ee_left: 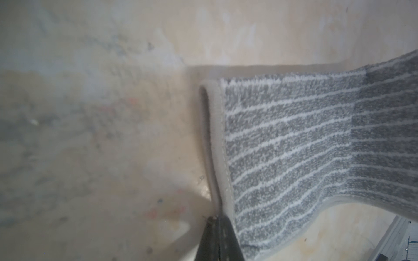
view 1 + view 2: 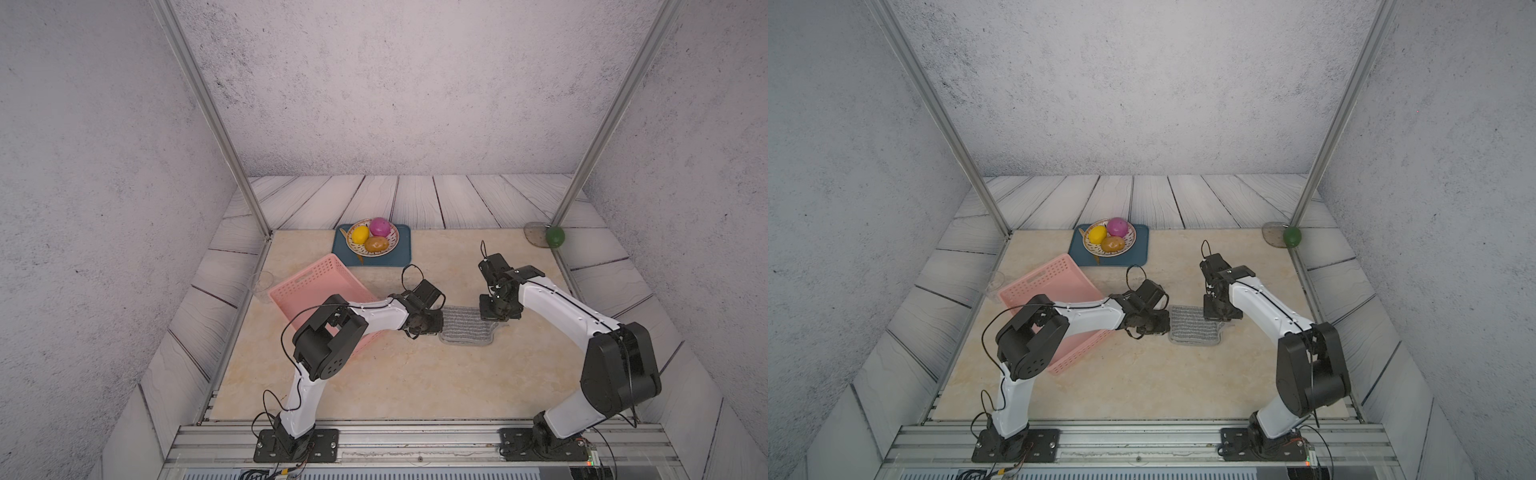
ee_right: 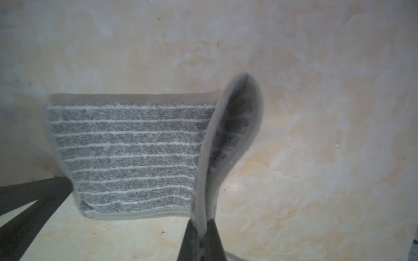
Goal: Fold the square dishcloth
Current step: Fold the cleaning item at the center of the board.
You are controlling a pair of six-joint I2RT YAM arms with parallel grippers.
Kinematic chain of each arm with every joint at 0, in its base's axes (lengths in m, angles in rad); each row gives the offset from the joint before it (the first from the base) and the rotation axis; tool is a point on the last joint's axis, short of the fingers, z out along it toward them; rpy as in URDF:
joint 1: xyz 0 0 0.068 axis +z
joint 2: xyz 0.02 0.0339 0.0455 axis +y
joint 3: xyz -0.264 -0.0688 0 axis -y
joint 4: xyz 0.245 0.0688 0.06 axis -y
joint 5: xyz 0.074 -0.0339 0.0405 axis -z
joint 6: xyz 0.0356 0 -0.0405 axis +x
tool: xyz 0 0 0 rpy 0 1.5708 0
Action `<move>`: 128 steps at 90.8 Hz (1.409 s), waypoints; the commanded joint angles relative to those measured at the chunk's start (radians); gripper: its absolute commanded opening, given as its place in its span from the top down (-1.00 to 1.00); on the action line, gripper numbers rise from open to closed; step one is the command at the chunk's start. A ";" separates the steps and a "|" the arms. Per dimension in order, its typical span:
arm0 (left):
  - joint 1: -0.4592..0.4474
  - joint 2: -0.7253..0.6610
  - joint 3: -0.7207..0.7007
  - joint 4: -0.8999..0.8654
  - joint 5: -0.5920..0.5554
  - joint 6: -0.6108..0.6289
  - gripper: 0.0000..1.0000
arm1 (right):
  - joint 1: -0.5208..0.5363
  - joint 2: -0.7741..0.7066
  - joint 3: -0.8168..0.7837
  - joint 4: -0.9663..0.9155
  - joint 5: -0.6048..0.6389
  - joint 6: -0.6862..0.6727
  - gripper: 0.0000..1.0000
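Both jaws pinching one square dishcloth (image 2: 467, 328), one basket (image 2: 307, 277)

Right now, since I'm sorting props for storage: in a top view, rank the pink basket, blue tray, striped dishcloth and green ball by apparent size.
1. pink basket
2. blue tray
3. striped dishcloth, ends pinched up, so likely understated
4. green ball

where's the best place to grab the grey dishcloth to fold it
Pinch the dishcloth at its hemmed side edges, coming in from each side: it lies mostly flat on the left, and the whole right part curls up off the table. The left gripper and right gripper are shut there.
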 commanded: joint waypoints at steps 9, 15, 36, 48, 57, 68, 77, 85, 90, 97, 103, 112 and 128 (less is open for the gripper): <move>-0.002 -0.003 -0.063 0.032 0.009 -0.043 1.00 | 0.038 0.050 0.021 0.042 -0.116 0.036 1.00; -0.002 -0.007 -0.076 0.051 0.015 -0.054 1.00 | 0.037 0.060 0.019 0.061 -0.152 0.044 1.00; -0.002 -0.020 -0.103 0.086 0.022 -0.070 1.00 | 0.039 0.094 0.006 0.143 -0.295 0.069 1.00; -0.002 -0.031 -0.123 0.107 0.024 -0.079 1.00 | 0.039 0.115 0.000 0.181 -0.360 0.084 1.00; -0.002 -0.042 -0.134 0.115 0.020 -0.079 1.00 | 0.039 0.124 -0.004 0.201 -0.382 0.092 1.00; -0.002 -0.045 -0.140 0.119 0.018 -0.079 1.00 | 0.038 0.137 -0.005 0.216 -0.398 0.097 1.00; -0.002 -0.045 -0.142 0.125 0.018 -0.083 1.00 | 0.040 0.152 -0.008 0.228 -0.417 0.105 1.00; -0.004 -0.048 -0.146 0.130 0.017 -0.085 1.00 | 0.039 0.165 -0.012 0.233 -0.427 0.108 1.00; -0.004 -0.051 -0.147 0.129 0.015 -0.084 1.00 | 0.039 0.169 -0.013 0.232 -0.423 0.109 1.00; -0.004 -0.053 -0.149 0.129 0.013 -0.083 1.00 | 0.042 0.170 -0.016 0.231 -0.422 0.108 1.00; -0.004 -0.053 -0.147 0.128 0.013 -0.084 1.00 | 0.042 0.170 -0.015 0.231 -0.423 0.108 1.00; -0.004 -0.053 -0.147 0.131 0.013 -0.083 1.00 | 0.045 0.172 -0.018 0.232 -0.429 0.106 1.00; -0.005 -0.053 -0.147 0.132 0.012 -0.083 1.00 | 0.056 0.177 -0.014 0.233 -0.430 0.105 1.00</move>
